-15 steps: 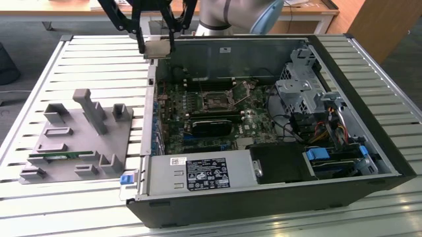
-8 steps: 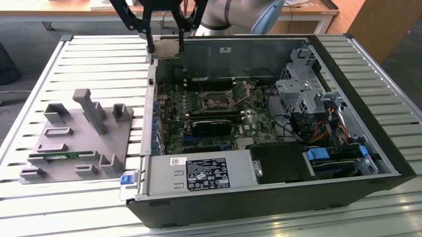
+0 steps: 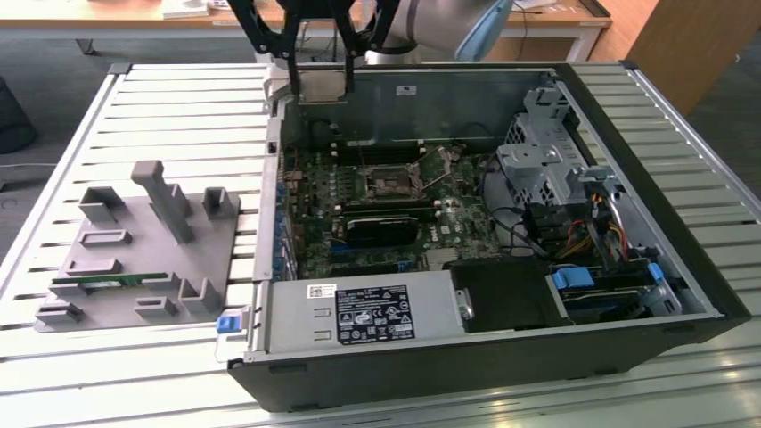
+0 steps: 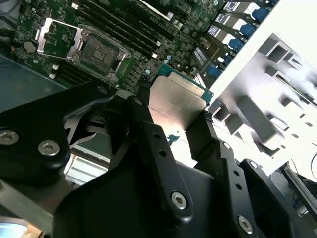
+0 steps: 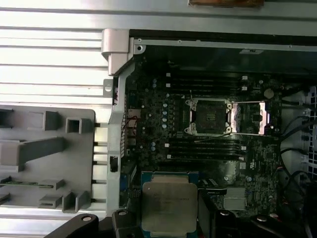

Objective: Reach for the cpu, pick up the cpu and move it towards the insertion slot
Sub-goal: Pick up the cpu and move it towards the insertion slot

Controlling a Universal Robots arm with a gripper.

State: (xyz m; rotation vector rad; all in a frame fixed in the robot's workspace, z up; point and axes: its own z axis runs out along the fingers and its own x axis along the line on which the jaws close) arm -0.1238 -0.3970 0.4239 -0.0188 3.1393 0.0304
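The pincer (image 3: 319, 85) is clenched on the cpu (image 3: 323, 86) and holds it in the air above the far corner of the open computer case (image 3: 666, 267), close to the case wall on the exterior view's left. In the second wrist view the two black fingers (image 4: 148, 134) press on opposite edges of the chip, whose silvery top plate with a thin green rim is turned to the camera.

The insertion slot (image 3: 388, 181) lies on the green motherboard (image 3: 458, 218) inside the case, well apart from the chip and lower than it. In the first wrist view the slot (image 5: 207, 116) shows a dark centre, and its metal bracket (image 5: 250, 119) is folded open just beside it. Between the chip and the slot are rows of long black memory sockets (image 5: 208, 148). Near the slot is a black rectangular block (image 3: 380, 229), and at the exterior view's right stand a metal drive cage (image 3: 541, 174) and coloured cables (image 3: 583, 236). A grey power supply (image 3: 363, 314) carries a black label with white print, too small to read.

On the exterior view's left, outside the case, a grey plastic tray (image 3: 143, 259) holds a thin green memory stick (image 3: 113, 283) in one recess. Everything stands on a table (image 3: 178, 116) of pale metal slats. Behind it are a wooden desk (image 3: 155, 13) and a grey floor.
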